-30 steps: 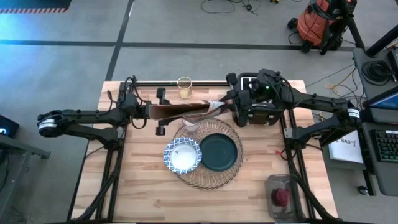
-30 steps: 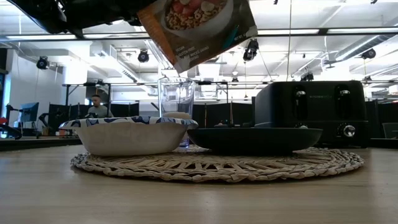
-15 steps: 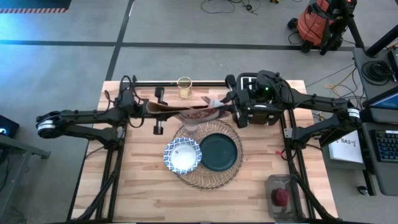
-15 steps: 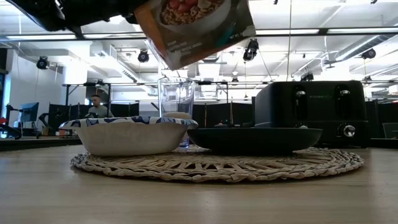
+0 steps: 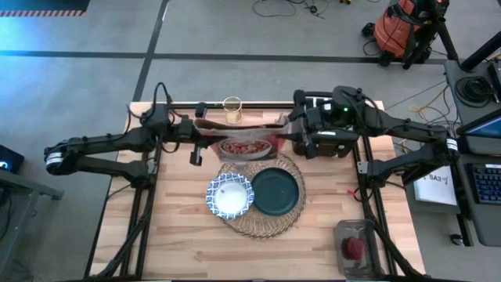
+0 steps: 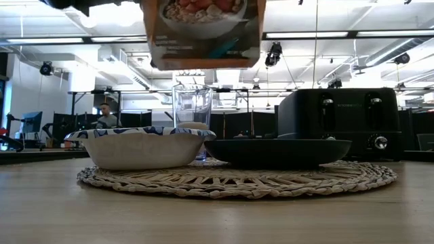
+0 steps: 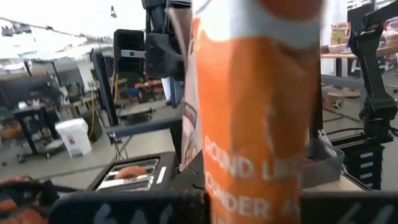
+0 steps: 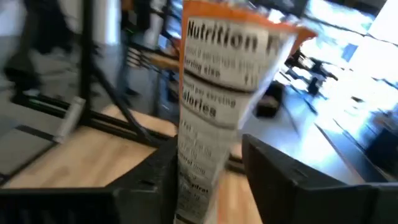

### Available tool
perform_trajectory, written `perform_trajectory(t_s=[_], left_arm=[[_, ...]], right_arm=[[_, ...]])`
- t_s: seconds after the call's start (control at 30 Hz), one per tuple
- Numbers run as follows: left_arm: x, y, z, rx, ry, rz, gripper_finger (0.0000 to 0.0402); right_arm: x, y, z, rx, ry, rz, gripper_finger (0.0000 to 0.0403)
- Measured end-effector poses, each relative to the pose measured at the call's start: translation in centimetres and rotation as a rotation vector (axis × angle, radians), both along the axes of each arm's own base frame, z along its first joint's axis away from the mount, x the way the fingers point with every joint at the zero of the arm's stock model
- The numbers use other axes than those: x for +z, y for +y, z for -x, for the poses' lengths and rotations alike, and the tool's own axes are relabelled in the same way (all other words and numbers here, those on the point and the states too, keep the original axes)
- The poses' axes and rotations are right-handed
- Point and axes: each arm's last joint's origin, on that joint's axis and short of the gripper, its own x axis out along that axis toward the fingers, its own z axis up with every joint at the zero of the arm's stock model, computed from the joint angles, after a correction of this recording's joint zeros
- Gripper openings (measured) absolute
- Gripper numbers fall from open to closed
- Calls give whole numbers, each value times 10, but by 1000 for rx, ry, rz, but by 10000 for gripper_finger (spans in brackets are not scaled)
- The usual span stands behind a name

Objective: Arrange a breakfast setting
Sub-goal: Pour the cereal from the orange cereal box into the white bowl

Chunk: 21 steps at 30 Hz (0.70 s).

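The red-and-white cereal bag (image 5: 246, 145) hangs in the air between my two arms, above the far edge of the woven placemat (image 5: 262, 223); its printed face (image 6: 203, 30) looks toward the near edge. My left gripper (image 5: 200, 131) is shut on the bag's left end. My right gripper (image 5: 284, 133) is open, with a finger on either side of the bag's right end (image 8: 202, 143). On the placemat stand the patterned bowl (image 5: 230, 196) and the teal plate (image 5: 275, 191). Behind the bowl, below the bag, stands a clear glass (image 6: 192, 108). My left gripper pinches the left end of the bag's upper edge (image 5: 210, 130) between its two fingers. It comes in level from the table's left. The bag (image 7: 249, 124) hangs clear of the table, upright and level. Whether my right gripper's fingers (image 8: 273, 177) touch the bag, I cannot tell.
The black toaster (image 6: 339, 115) stands at the back right, partly under my right arm, with a browned bagel in one slot (image 7: 127, 171). A small yellowish glass (image 5: 232, 110) is at the far edge. A clear box with the red fruit (image 5: 354, 247) sits near the front right corner.
The bag has risen and swung from a slant to hanging level, with its face square toward the near edge. My left gripper has gone up and toward the far edge with the bag's left end. My right gripper has shifted slightly to the right.
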Motion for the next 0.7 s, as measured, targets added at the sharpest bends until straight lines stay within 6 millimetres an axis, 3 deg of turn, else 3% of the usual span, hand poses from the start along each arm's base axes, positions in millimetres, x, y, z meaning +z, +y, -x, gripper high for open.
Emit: perform_trajectory(t_s=[0.17,0.37,0.5,0.7], left_arm=[[22,0,2,3,101,40,0],[53,-6,15,-3,274,89,0],[75,-10,29,-3,374,139,0],[97,-17,61,91,582,324,0]], right_arm=[[1,-1,16,-167,74,0,181],[-5,-4,30,-379,184,17,183],[-6,-8,35,-549,212,5,183],[-17,-18,41,-943,303,26,178]])
